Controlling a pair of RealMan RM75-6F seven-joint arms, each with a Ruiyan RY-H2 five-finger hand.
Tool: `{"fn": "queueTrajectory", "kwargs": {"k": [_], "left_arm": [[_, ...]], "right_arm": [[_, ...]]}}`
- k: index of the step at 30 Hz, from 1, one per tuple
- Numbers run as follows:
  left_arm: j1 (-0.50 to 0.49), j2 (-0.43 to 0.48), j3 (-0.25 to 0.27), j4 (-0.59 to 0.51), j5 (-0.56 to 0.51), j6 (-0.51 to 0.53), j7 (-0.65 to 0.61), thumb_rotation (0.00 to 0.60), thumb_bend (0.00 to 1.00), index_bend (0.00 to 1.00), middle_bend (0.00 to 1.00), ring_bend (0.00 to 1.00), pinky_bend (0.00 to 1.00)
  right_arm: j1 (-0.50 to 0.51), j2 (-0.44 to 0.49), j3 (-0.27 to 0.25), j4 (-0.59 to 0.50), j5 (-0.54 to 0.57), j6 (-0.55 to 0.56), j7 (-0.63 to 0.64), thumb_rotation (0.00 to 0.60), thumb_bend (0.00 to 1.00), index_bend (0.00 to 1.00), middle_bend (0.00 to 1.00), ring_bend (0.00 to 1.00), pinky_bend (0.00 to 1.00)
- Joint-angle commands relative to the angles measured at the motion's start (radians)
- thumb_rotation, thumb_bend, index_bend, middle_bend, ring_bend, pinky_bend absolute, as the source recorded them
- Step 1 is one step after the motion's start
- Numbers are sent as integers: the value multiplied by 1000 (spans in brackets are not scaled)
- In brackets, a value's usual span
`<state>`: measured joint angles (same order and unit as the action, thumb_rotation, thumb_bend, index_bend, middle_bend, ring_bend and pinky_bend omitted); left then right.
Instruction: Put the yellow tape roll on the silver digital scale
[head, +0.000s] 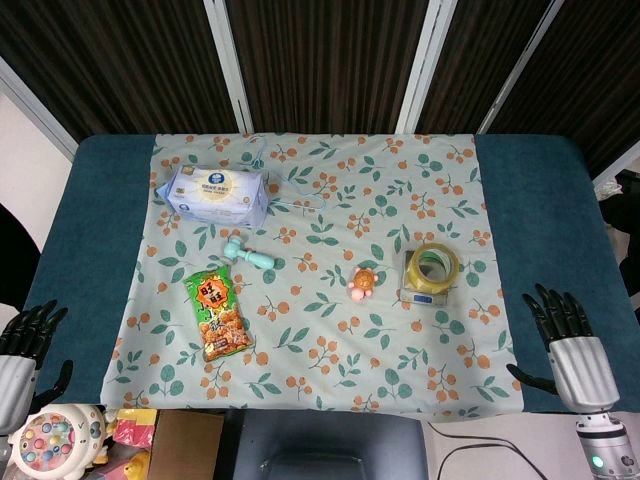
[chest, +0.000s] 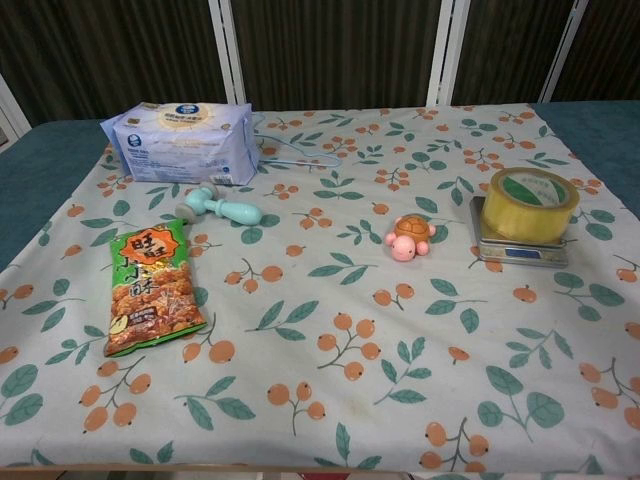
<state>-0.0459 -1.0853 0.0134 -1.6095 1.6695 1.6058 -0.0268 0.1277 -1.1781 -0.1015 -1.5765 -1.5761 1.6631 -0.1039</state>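
Observation:
The yellow tape roll lies flat on top of the silver digital scale, on the right part of the flowered cloth. My right hand is at the table's near right edge, well away from the roll, open with fingers spread and holding nothing. My left hand hangs off the table's near left edge, fingers apart and empty. Neither hand shows in the chest view.
A pink turtle toy sits just left of the scale. Further left are a teal roller toy, an orange-green snack bag and a blue wipes pack. A toy and a box sit below the near left edge.

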Motion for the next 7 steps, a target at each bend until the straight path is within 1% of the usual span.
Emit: {"fn": "queueTrajectory", "kwargs": {"k": [1,7], "left_arm": [[-2,1,-3,-5,-5,-4,4,600,459,0,0,36,101],[-2,2,-5,-2,-8,-3,-6,600,460,0,0,36,101]], "right_arm": [[-7,3,6,10,-11,-18,4,600,86,0,0,0,0],[-11,-2,19,13,-15,-50,-16,600,85,0,0,0,0]]}}
